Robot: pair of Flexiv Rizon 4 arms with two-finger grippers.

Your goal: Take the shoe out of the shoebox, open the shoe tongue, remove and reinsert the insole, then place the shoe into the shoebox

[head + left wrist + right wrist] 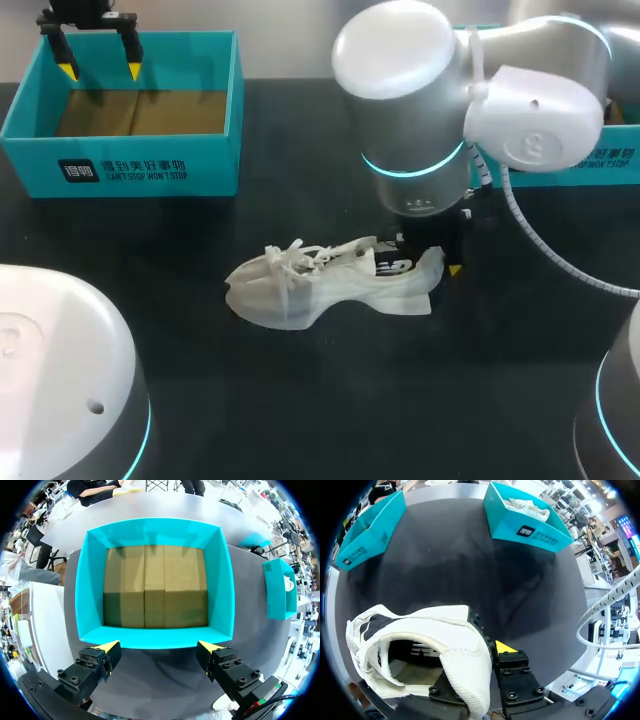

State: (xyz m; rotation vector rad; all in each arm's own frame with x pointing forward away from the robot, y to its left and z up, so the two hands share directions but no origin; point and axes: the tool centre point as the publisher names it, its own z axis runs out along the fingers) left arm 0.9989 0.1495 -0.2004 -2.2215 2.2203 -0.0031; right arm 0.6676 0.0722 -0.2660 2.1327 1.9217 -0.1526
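A white laced shoe [320,285] is held in the air over the middle of the black table, toe to the left. My right gripper [432,262] is at its heel. In the right wrist view the heel wall of the shoe [445,635] sits between the fingers of the right gripper [477,655], which is shut on it; one yellow tip shows outside, the other finger is hidden by the shoe. The teal shoebox [215,110] stands at the back left, holding nothing but its brown floor. My left gripper [98,70] hangs open over its far rim, facing down at the shoebox [95,595] past the left gripper [159,647].
A second teal box [615,150] stands at the back right, partly behind my right arm. In the right wrist view this second box [520,530] holds crumpled white paper. My two arm bases fill the front corners.
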